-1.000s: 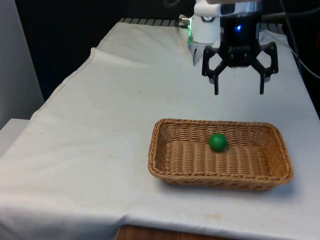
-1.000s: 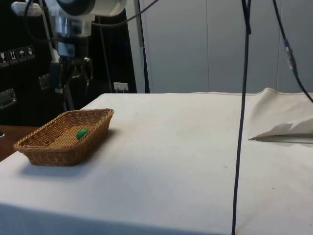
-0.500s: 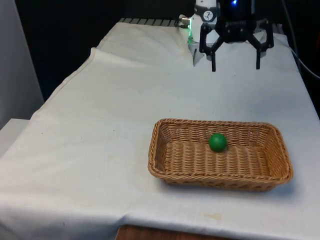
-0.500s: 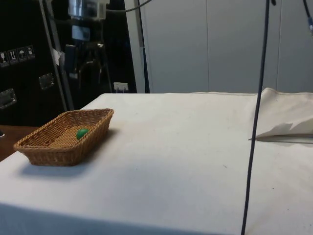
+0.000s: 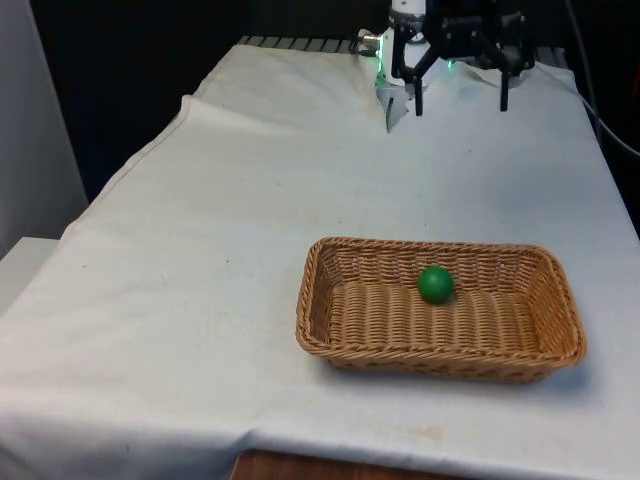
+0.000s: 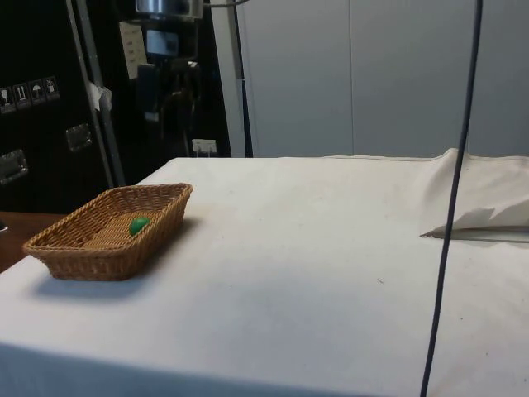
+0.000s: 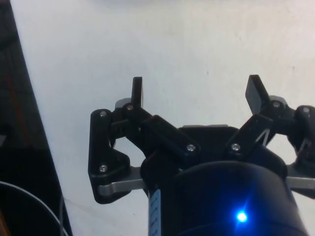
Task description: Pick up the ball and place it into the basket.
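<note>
1. Ball (image 5: 435, 284): green, sits inside the basket (image 5: 330, 335), on the woven floor close to the far long wall, a bit toward the front view's right of centre. Side view agrees: ball (image 6: 139, 224) is below the rim of the basket (image 6: 74, 256), touching nothing else.
2. Gripper (image 5: 459, 100): high above the far end of the table (image 5: 200, 250), fingers pointing down, jaws spread wide, nothing between them. Wrist view confirms it: gripper (image 7: 197, 91) has both fingertips (image 7: 137, 89) well apart with only bare white cloth under them.
3. Key relation: ball lies well apart from the gripper, toward the near end of the table and far below it. Sideways offset is small; the ball sits roughly under the gripper's line, slightly to the front view's left of its midpoint.
4. Basket's long axis runs left-right in the front view, so the open jaws span the same direction as the basket's length.
5. Judgement: task goal looks met, ball is in the basket, gripper empty. No further grasp looks needed; if anything, the arm only needs to stay off the basket rim.
</note>
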### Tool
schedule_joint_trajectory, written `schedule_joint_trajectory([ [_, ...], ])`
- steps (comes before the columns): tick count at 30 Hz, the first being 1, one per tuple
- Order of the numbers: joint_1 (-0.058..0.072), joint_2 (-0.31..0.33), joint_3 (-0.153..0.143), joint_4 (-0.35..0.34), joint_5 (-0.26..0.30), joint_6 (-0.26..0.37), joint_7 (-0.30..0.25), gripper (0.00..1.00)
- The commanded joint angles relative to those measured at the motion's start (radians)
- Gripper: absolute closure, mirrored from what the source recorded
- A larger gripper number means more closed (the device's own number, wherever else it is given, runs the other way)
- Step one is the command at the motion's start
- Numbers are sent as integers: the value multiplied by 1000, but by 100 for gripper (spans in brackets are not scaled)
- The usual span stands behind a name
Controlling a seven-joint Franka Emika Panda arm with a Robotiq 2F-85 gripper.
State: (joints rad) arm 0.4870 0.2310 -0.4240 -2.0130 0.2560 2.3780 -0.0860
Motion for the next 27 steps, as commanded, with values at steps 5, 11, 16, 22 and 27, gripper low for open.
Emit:
schedule_joint_trajectory([
  [5,8,-72,-6,-82,-75,16,32,0],
  [11,6,-116,-5,-128,-118,15,47,0],
  [16,2,-165,-4,-180,-172,13,68,0],
  [22,-2,-211,-3,-227,-225,8,91,0],
  [27,-3,-251,-2,-254,-269,-3,114,0],
])
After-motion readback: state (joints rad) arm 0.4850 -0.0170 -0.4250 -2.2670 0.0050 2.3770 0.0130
